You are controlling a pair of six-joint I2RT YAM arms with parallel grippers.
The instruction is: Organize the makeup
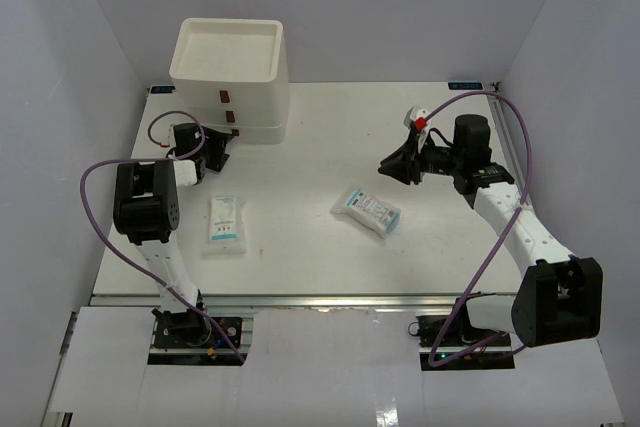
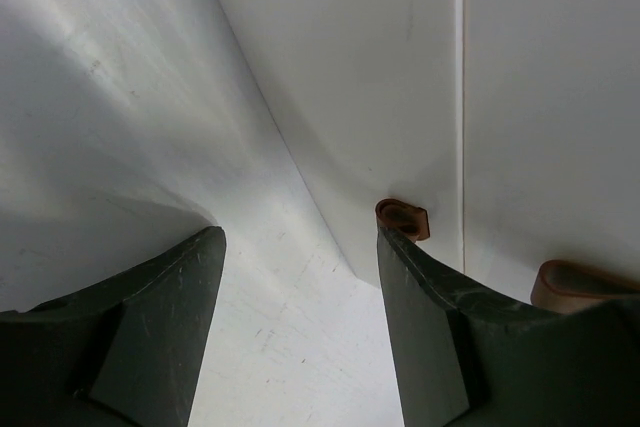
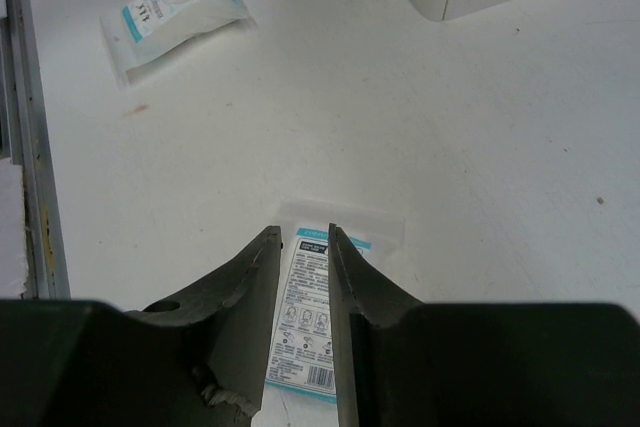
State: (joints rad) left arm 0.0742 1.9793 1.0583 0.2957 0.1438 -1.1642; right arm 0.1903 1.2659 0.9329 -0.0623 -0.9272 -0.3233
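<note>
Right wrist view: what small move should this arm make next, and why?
Probably spread the right gripper a little wider and lower it toward the sachet pack. The pack lies flat on the table, in line with the narrow gap between the fingers, and is not yet grasped.

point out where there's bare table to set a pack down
Bare table between the left sachet pack and right sachet pack, and at the back between the drawer box and right arm. Crowded at the box front by the left jaws.
</note>
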